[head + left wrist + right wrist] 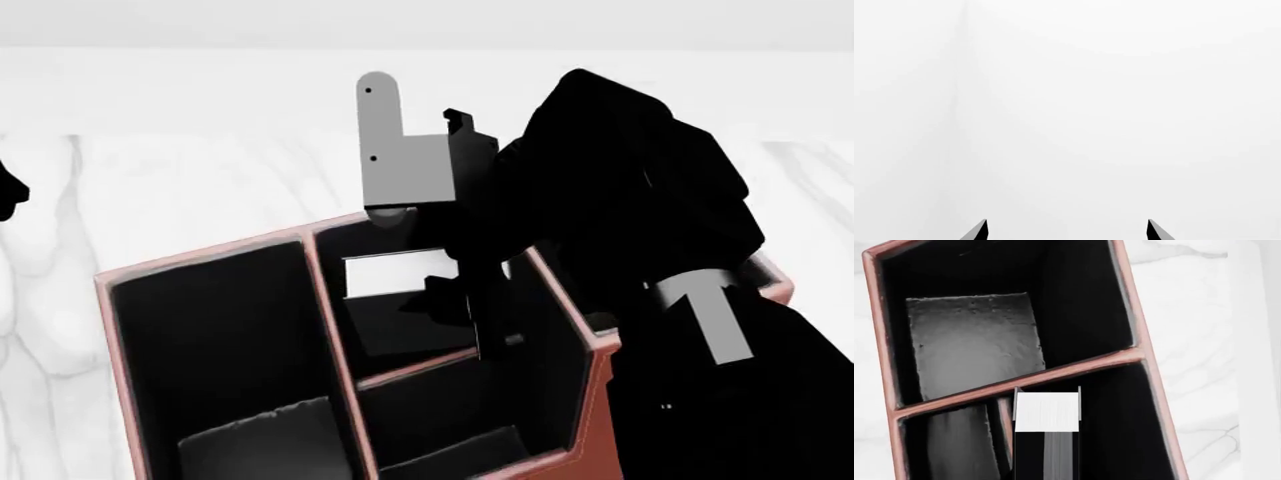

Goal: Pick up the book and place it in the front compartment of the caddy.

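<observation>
Left wrist view
- Left pincer [1067, 231]: spread wide, only two dark tips showing, nothing between them.
- Around it: plain white, nothing else to see.

Head view
- Caddy [115, 285]: reddish-brown box with black inside, standing on the white marbled table [200, 170].
- Right pincer [461, 300]: black, reaching down into the caddy from above, on a big black arm; hard to tell from here how the tips sit.
- Book [387, 275]: white page edge showing, down inside the back right compartment [400, 340] of the caddy, just beside the pincer.
- Long side cell [214, 340]: on the far side of the tall wall from the book.
- Left arm: only a dark bit at the picture edge, well apart from the caddy.

Right wrist view
- Book [1047, 412]: upright, white page edge and black cover, inside the caddy [1054, 374], close to the low cross wall.
- Right pincer: tips hidden; cannot tell if pinching the book.
- Next cell past the cross wall: grey floor patch on black lining.
- Table [1201, 340]: white, beside the caddy's outer wall.
</observation>
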Controlling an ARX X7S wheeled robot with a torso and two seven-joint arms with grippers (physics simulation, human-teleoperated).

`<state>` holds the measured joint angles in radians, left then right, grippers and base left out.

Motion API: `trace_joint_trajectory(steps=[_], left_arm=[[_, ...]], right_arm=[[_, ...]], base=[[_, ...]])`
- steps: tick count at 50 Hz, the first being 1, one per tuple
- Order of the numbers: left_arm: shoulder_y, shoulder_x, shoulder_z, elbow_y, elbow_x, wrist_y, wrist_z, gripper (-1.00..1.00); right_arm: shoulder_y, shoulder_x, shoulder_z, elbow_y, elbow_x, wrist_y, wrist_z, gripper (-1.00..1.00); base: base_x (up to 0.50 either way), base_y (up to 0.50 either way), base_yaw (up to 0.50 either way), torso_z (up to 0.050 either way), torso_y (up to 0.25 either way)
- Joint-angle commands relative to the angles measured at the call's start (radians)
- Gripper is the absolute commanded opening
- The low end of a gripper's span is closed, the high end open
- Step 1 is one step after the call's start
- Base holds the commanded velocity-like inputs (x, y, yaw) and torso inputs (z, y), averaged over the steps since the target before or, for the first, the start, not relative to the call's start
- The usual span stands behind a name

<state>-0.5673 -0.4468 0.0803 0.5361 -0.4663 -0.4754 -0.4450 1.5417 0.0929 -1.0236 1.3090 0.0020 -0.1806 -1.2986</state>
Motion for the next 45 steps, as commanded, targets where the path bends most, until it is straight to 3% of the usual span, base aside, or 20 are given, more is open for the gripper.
trace_joint_trajectory(steps=[1,11,12,45], left_arm=[[0.005,-0.001,-0.002,-0.003,0.001,0.006,-0.002,1.0],[0.003,-0.003,-0.002,-0.003,-0.002,0.008,-0.002,1.0],[0.002,-0.003,-0.001,-0.003,-0.003,0.007,-0.003,1.0],[-0.002,-0.008,0.002,-0.004,-0.007,0.01,-0.008,1.0]], right_arm=[[0.005,-0.004,0.045,0.0,-0.001,-0.012,0.005,-1.0],[0.007,-0.006,0.047,0.0,0.003,0.01,-0.005,-1.0],[0.007,-0.005,0.047,0.0,0.001,0.006,0.001,1.0],[0.047,0.0,0.055,0.0,0.002,0.033,0.017,1.0]], base=[[0.0,0.0,0.0,0.0,0.0],[0.0,0.0,0.0,0.0,0.0],[0.0,0.0,0.0,0.0,0.0],[0.0,0.0,0.0,0.0,0.0]])
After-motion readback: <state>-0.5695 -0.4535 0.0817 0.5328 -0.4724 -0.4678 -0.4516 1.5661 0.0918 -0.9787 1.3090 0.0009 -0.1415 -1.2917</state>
